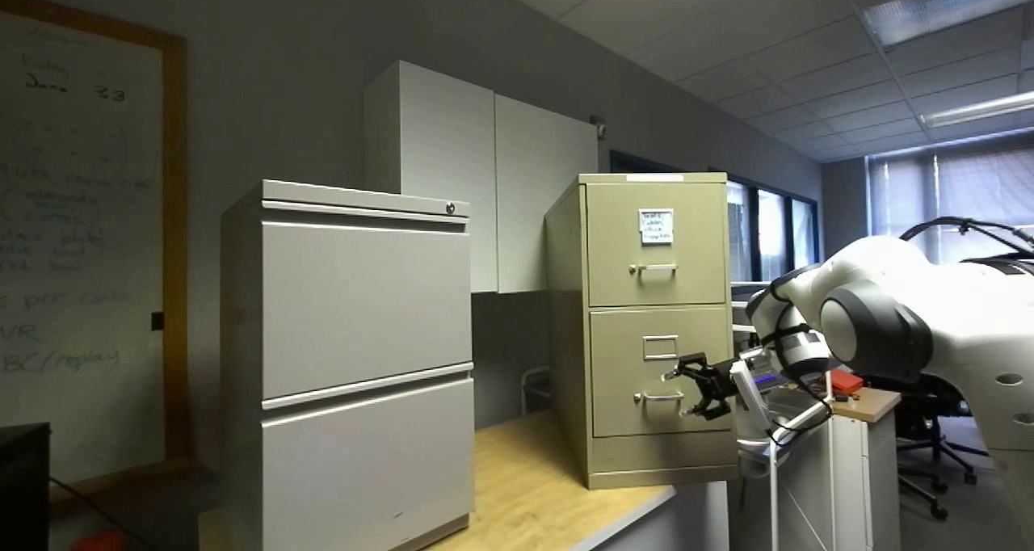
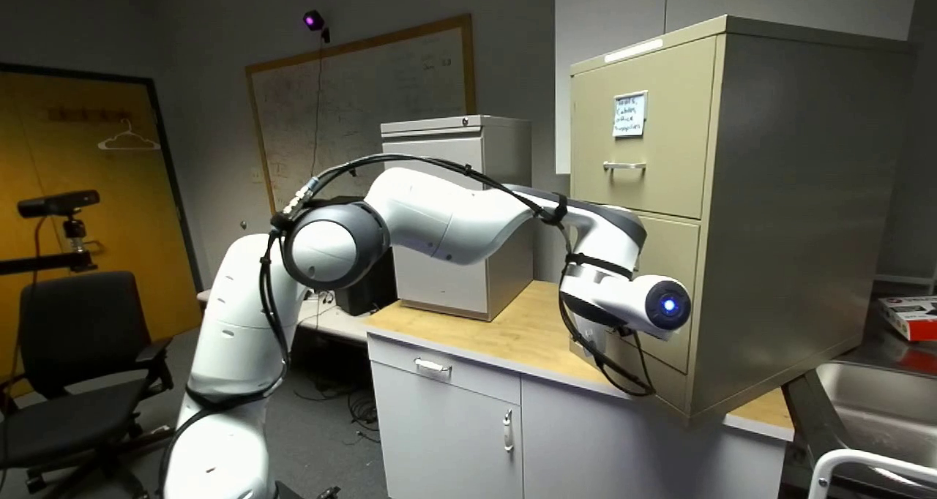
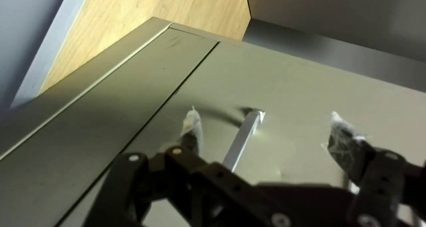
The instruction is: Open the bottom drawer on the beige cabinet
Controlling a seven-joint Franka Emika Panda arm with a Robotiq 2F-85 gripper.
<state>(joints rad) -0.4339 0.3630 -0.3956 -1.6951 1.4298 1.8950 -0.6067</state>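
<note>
The beige cabinet (image 1: 565, 317) stands upright on the counter, seen in both exterior views (image 2: 790, 214). Its bottom drawer (image 1: 618, 365) is shut, flush with the frame, and has a metal pull (image 1: 661, 397). My gripper (image 1: 677, 394) is open in front of that pull. In the wrist view the drawer front (image 3: 293, 84) fills the middle, and the pull (image 3: 241, 142) lies between the open fingers (image 3: 264, 115), nearer the left finger, with a visible gap to both. The pull's near end is hidden behind the gripper. In an exterior view the wrist (image 2: 622, 301) hides the fingers.
A pale grey two-drawer cabinet (image 1: 363, 309) stands beside the beige one on the wooden counter (image 1: 525, 462). A white metal frame (image 1: 774, 494) stands close to the wrist. A sink (image 2: 878, 396) lies on the beige cabinet's far side. Cables hang from the arm.
</note>
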